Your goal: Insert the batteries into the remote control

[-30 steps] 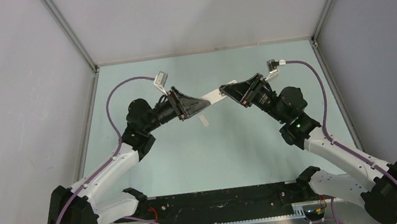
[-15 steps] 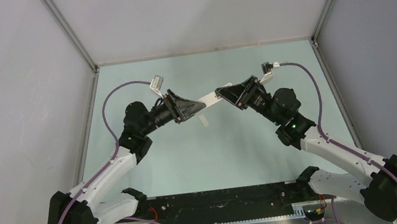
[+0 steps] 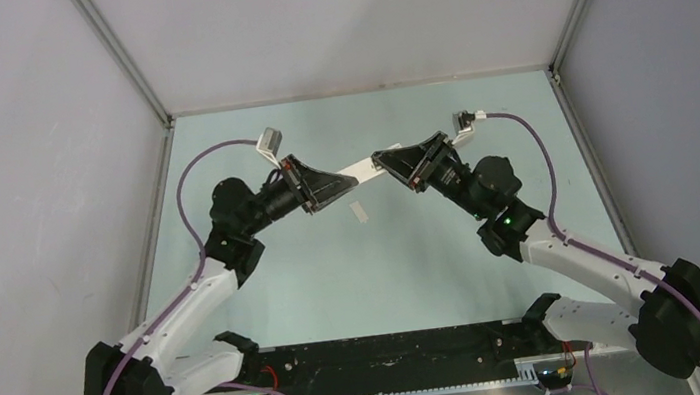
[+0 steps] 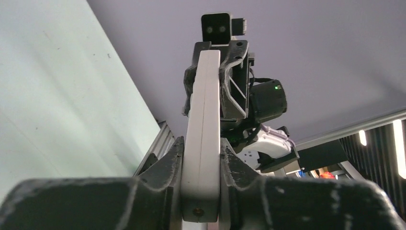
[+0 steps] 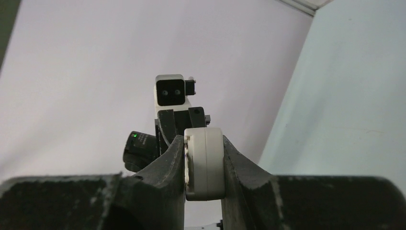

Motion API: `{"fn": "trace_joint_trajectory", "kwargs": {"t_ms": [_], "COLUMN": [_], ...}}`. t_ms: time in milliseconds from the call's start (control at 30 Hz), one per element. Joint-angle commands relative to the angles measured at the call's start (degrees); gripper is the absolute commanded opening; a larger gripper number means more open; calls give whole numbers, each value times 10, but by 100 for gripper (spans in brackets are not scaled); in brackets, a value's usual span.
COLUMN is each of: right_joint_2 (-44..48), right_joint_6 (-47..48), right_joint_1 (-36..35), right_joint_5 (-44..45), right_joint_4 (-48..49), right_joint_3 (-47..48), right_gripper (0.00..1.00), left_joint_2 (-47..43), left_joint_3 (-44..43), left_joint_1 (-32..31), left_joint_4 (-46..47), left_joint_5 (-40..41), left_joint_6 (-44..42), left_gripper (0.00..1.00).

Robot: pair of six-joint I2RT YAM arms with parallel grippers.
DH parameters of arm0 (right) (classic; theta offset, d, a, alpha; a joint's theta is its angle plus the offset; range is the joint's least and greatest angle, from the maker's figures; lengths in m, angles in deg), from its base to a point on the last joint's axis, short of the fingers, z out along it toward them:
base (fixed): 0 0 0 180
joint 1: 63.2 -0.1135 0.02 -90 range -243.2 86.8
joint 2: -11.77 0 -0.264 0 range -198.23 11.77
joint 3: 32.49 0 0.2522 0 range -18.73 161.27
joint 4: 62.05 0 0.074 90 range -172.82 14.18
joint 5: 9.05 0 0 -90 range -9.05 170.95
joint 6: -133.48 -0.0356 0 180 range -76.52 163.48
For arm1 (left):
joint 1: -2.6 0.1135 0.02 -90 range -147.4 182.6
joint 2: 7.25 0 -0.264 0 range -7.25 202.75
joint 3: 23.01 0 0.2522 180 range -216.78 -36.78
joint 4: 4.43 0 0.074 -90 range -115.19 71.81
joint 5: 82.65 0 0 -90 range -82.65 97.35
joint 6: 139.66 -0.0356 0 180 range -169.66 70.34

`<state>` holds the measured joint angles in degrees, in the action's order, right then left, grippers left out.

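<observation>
Enclosing pale-green table (image 3: 386, 279), grey walls (image 3: 344, 17).

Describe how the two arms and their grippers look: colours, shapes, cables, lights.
Both the left arm and right arm have white link shells with black joint housings and black bases. The left gripper and right gripper are black wedges tapering to two fingers. A purple cable runs along each arm to a small pale wrist camera. A green light glows on the right arm.
</observation>
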<state>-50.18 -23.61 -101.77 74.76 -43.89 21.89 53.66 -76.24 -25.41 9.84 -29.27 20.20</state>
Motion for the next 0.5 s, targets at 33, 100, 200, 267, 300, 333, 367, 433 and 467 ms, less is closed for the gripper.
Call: {"fn": "trace_joint_trajectory", "kwargs": {"t_ms": [33,100,200,267,300,333,367,433,467], "right_joint_2": [-10,-10,-10,-7,-6,-5,-3,1,2], "right_joint_6": [15,13,8,3,2,1,0,1,2], "right_joint_1": [-8,-8,-6,-2,2,5,11,23,27], "right_joint_5": [21,22,22,21,20,16,14,3,-4], "right_joint_4": [4,-4,-9,-13,-18,-20,-29,-42,-48], "right_joint_3": [2,2,2,2,2,2,2,2,2], "right_gripper": [14,23,50,67,72,83,89,98,99], "left_joint_2": [-6,-6,-3,0,2,4,8,13,15], "left_joint_3": [-16,-16,-19,-23,-24,-26,-27,-28,-28], "left_joint_1": [13,21,31,39,45,49,57,70,75], "left_joint_4": [-3,-3,-3,-3,-3,-3,-3,-3,-3], "left_joint_5": [-5,-9,-19,-26,-31,-33,-36,-42,-44], "left_joint_6": [-37,-39,-39,-39,-38,-38,-37,-36,-37], "left_gripper": [3,0,0,0,0,0,0,0,0]}}
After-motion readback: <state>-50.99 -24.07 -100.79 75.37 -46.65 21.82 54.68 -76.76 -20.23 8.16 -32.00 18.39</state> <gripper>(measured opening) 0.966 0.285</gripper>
